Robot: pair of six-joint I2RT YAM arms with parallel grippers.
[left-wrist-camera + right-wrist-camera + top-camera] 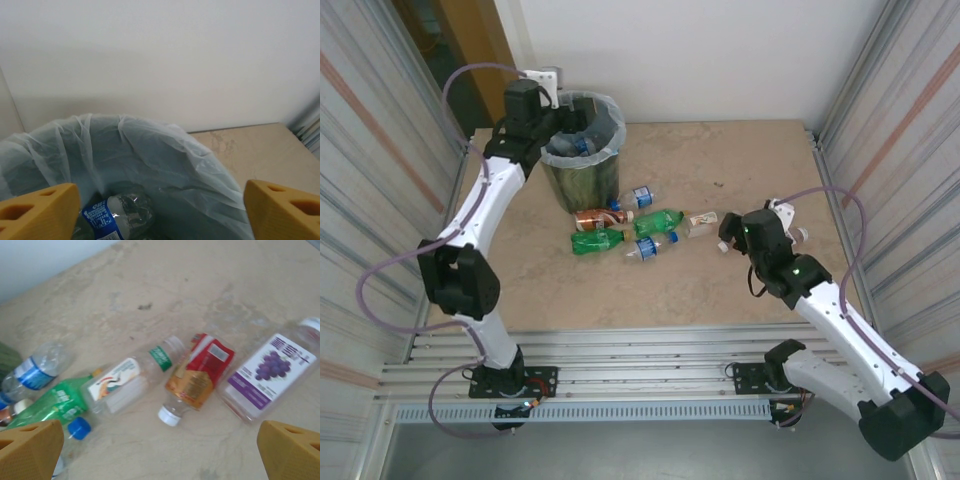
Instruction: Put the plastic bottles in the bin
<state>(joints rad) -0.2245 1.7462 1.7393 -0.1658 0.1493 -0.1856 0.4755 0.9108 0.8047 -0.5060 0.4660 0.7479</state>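
Left gripper is gaping wide over the bin; right gripper, wide at three o'clock, is hovering well above the huddled plastic bottles.

L wrist cam: my left claw, both yellow tips cut by bottom edge. Crumpled clear bottle w/ blue label in the pale-bag-lined bin runs off the bottom. R wrist cam: my right claw tips cropped too; clear flat bottle w/ purple grape label clipped at rt edge. Top cam: clear bottle w/ blue label visible in the bin.
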